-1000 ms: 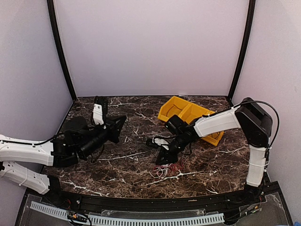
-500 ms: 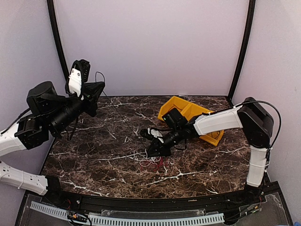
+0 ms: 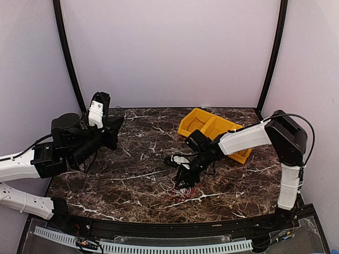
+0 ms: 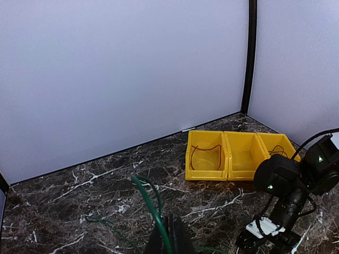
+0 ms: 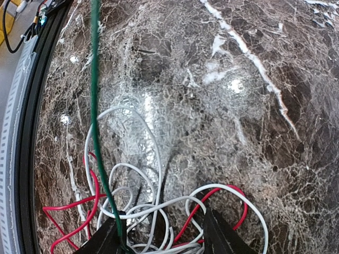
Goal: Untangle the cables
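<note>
The cables (image 3: pixel 183 190) are a loose tangle of white and red wires (image 5: pixel 159 211) on the marble table, near the front middle. My right gripper (image 5: pixel 164 239) stands open right over this tangle, with loops lying between its black fingertips (image 5: pixel 220 235); in the top view the right gripper (image 3: pixel 184 179) sits at the tangle's upper edge. A thin green cable (image 5: pixel 95 106) runs from the tangle past the left fingertip. My left gripper (image 4: pixel 170 235) is shut on that green cable (image 4: pixel 151 203), raised above the table's left side, where the top view also shows the left gripper (image 3: pixel 114 132).
A row of yellow bins (image 3: pixel 214 129) stands at the back right, behind the right arm. In the left wrist view the leftmost of the yellow bins (image 4: pixel 233 156) holds a dark looped wire (image 4: pixel 206 156). Black corner posts rise at both back corners.
My right gripper has opened and moved back right over the tangle, which shifted with it. The left arm, lifted high half a second ago, has come lower, still gripping the green cable.
</note>
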`<state>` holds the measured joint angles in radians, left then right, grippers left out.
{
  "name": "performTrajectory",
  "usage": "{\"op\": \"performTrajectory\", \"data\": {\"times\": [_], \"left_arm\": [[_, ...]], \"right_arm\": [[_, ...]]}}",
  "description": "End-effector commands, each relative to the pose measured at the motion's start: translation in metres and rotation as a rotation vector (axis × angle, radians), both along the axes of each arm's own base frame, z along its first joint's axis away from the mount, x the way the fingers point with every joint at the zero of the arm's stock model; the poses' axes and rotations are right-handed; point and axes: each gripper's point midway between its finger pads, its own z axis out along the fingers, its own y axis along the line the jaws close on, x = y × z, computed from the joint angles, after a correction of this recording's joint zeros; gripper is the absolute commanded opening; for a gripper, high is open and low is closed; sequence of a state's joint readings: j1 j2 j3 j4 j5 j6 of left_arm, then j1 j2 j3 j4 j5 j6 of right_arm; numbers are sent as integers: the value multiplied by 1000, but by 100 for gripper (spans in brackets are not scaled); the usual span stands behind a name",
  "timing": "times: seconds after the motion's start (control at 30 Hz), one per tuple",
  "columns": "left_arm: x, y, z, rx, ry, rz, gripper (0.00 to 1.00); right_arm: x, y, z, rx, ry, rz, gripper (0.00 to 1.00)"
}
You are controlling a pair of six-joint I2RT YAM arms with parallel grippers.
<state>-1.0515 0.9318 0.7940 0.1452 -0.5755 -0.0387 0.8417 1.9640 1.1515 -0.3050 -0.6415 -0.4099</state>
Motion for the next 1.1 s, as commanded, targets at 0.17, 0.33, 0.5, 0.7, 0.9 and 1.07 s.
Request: {"op": "performTrajectory", "data": {"times": [0.17,0.33,0.5,0.7,0.9,1.07], "left_arm": [[-6,61,82,-106,-146,179,0],[-33,111,212,-199,-324,219,0],[-48,134,267,-202,-412,243,0],[-34,106,233,-162,-351,202,0],[-20,71,175,-155,-230,131,0],[-13,51,128,-178,-126,92,0]], "right_arm": [[-10,-32,-37,-158,14,-9,46],[-6,-35,-47,-207,20,-25,47],[-6,-35,-50,-218,28,-24,49],[-6,-36,-42,-199,13,-18,50],[4,-28,6,-116,-31,-14,51],[23,-27,71,-21,-98,-20,54]]}}
